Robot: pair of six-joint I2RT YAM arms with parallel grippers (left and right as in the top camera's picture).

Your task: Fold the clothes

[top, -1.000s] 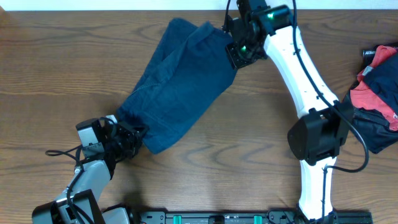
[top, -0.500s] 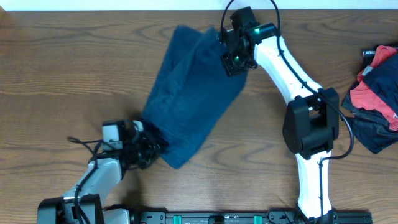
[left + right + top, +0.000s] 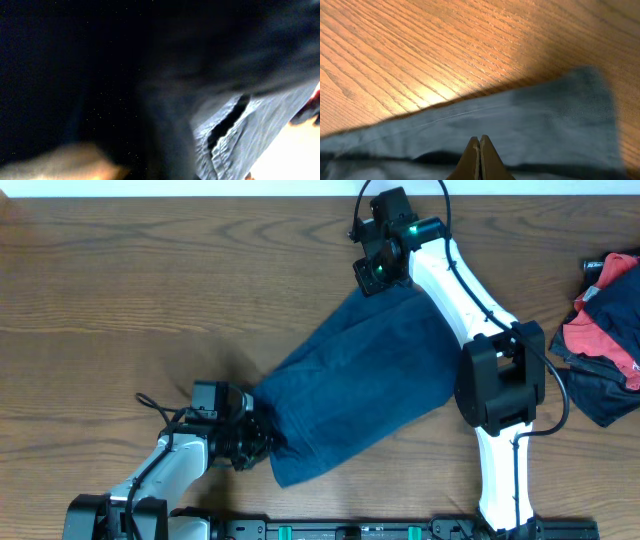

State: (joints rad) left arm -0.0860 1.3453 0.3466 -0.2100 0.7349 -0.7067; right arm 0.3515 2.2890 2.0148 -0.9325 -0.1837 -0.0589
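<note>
The dark navy shorts (image 3: pixel 355 385) lie stretched in a diagonal band across the wooden table, from the upper right to the lower left. My right gripper (image 3: pixel 383 277) is shut on their upper end; in the right wrist view its closed fingertips (image 3: pixel 480 138) sit on the blue cloth (image 3: pixel 545 125). My left gripper (image 3: pixel 257 444) is shut on the lower left corner of the shorts. The left wrist view is mostly dark, with the cloth close against the camera and a stitched seam (image 3: pixel 235 140) showing; its fingers are hidden.
A pile of red and dark clothes (image 3: pixel 610 320) lies at the right edge of the table. The white far edge (image 3: pixel 200 188) runs along the top. A black rail (image 3: pixel 340 530) runs along the front between the arm bases.
The shorts have swung from the left of the right gripper over to the right and now lie flatter and wider. The left gripper has moved right and forward with its corner. The right gripper has moved lower.
</note>
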